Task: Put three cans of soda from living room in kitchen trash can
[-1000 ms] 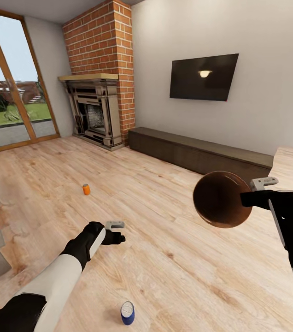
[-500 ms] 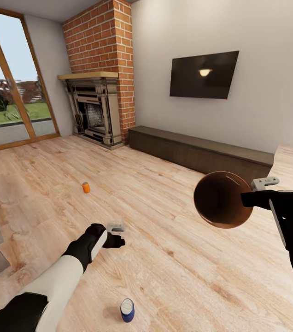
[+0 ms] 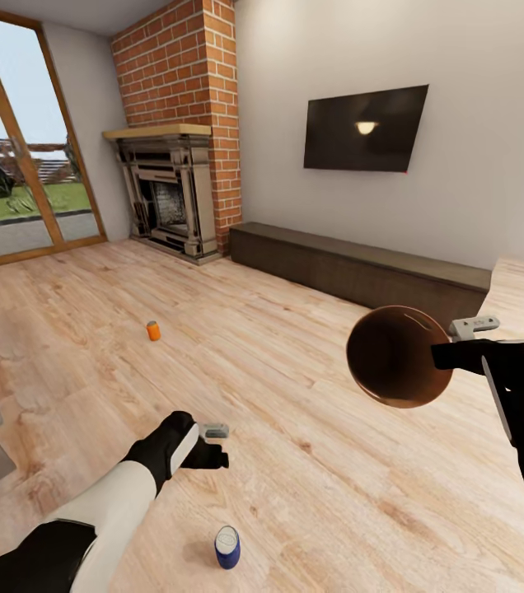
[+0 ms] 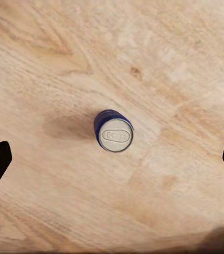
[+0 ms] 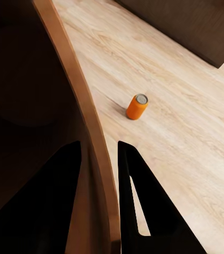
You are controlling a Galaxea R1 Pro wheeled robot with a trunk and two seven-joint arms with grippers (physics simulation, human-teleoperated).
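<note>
Carrying the bin clamped by its rim, the right end effector held level. The left end effector, fingers apart, had dropped nearer the blue can, ready to grasp; an orange can stood beyond.

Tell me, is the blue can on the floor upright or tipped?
Upright: the blue can shows its round silver top to the left wrist camera.
</note>
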